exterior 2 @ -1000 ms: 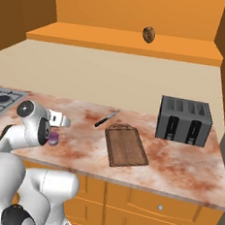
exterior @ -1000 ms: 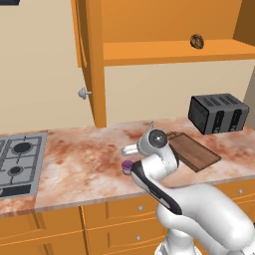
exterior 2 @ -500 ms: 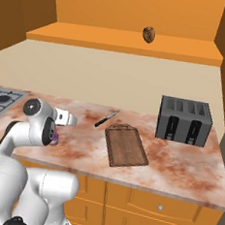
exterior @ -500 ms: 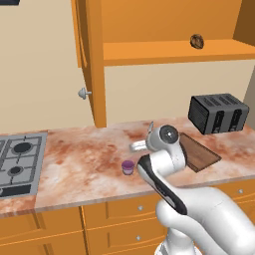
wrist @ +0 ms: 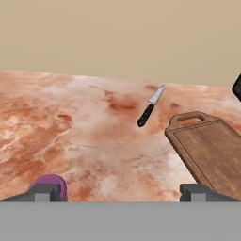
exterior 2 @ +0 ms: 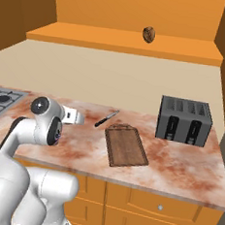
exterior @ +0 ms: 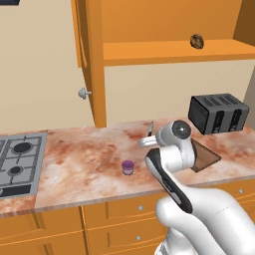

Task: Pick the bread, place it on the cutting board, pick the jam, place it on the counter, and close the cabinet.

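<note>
The purple jam [exterior: 128, 167] jar stands upright on the marbled counter [exterior: 84, 164], apart from my hand. It also peeks out behind my left fingertip in the hand view, jam [wrist: 52, 182]. My gripper [wrist: 120, 195] is open and holds nothing. It hovers above the counter, up and to the right of the jar, gripper [exterior: 142, 143], gripper [exterior 2: 80, 117]. The bread [exterior: 197, 41] [exterior 2: 149, 34] sits on the shelf of the open cabinet [exterior: 164, 52]. The cutting board [exterior 2: 126, 145] [wrist: 212, 150] lies bare on the counter, partly behind my arm in the left base view.
A black toaster [exterior 2: 184, 120] stands at the right of the counter. A small knife [wrist: 150, 106] lies by the board's handle. The gas hob [exterior: 17, 159] is at the left. The cabinet door [exterior: 89, 55] hangs open with its knob [exterior: 83, 92] over the counter's back.
My hand has lifted up and away to the right of the jam jar, which stays standing on the counter.
</note>
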